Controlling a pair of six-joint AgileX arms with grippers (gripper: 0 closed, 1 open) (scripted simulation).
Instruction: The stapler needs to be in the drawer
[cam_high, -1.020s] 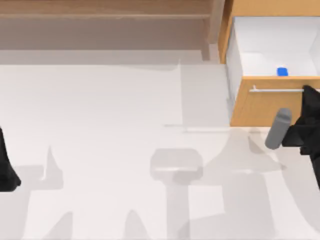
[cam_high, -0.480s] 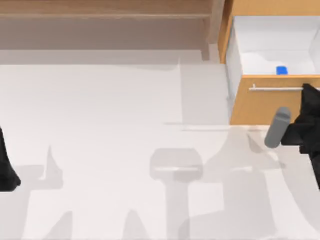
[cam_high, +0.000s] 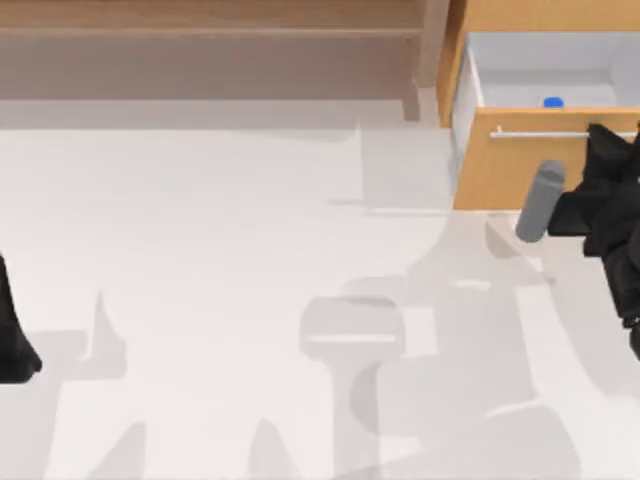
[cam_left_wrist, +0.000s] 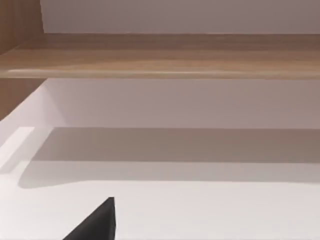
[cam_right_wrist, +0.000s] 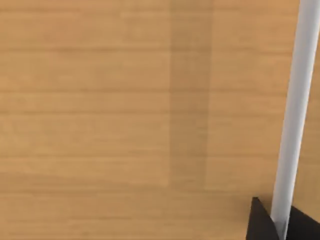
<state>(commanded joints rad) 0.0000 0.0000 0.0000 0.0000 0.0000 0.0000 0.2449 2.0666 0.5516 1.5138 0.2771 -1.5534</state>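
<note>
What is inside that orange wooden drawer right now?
The drawer holds the blue stapler on its white floor, just behind the front panel. Only the stapler's top shows; the panel covers the rest.

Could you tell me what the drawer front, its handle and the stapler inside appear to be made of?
The drawer front looks like orange-brown wood with a matt finish: the right wrist view shows horizontal grain bands. Its handle reads as a smooth silver bar, probably metal. The stapler is a bright blue speck, possibly plastic; too small to judge. The right gripper sits at the handle.
</note>
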